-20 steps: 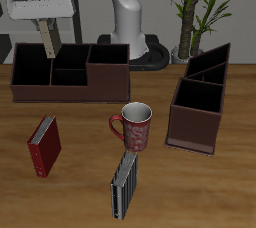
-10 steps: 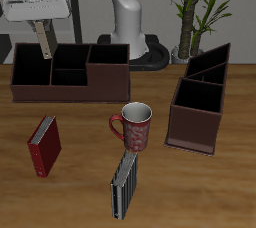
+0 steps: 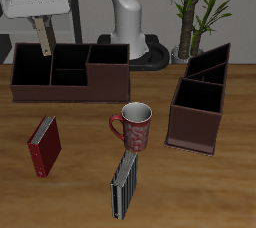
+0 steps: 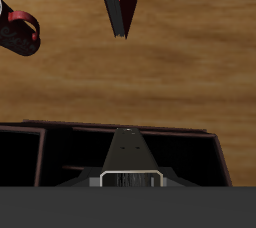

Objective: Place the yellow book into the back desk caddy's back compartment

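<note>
Since a second ago I've carried the yellow book (image 3: pixel 42 36) a little toward the wide end section of the back desk caddy (image 3: pixel 70 72); little else has changed. Around the middle of the table sit the red book (image 3: pixel 44 146) and mug (image 3: pixel 133 125), with the striped book nearer the front. Behind them, my gripper (image 3: pixel 39 20) is closed on the book, a thin pale tan slab hanging upright above the caddy. If I lower it off-line, its bottom edge could catch a divider, or drop in the wrong section.

Red book (image 3: pixel 43 145), black-and-grey striped book (image 3: pixel 124 184)
</note>
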Robot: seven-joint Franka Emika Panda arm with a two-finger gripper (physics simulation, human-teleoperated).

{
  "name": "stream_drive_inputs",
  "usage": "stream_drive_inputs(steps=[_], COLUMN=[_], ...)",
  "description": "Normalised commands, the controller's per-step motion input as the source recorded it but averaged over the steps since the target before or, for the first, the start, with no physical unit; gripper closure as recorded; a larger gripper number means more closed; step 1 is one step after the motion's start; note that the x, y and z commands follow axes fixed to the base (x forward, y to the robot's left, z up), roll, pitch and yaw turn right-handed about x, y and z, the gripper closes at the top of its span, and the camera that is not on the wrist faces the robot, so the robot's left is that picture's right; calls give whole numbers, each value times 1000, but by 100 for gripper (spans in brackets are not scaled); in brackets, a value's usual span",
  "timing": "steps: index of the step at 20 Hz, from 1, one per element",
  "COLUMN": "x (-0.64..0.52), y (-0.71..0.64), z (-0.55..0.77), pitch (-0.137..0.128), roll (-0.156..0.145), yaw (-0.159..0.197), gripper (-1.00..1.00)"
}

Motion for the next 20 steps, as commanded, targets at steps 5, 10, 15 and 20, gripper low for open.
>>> stream_drive_inputs(steps=[5, 10, 15, 20], x=[30, -7, -83, -122], y=[126, 51, 49, 88], z=[113, 76, 111, 26], pitch=[-43, -46, -38, -5], roll=[-4, -8, -23, -7], yaw=[197, 185, 168, 146], gripper=[100, 100, 100, 100])
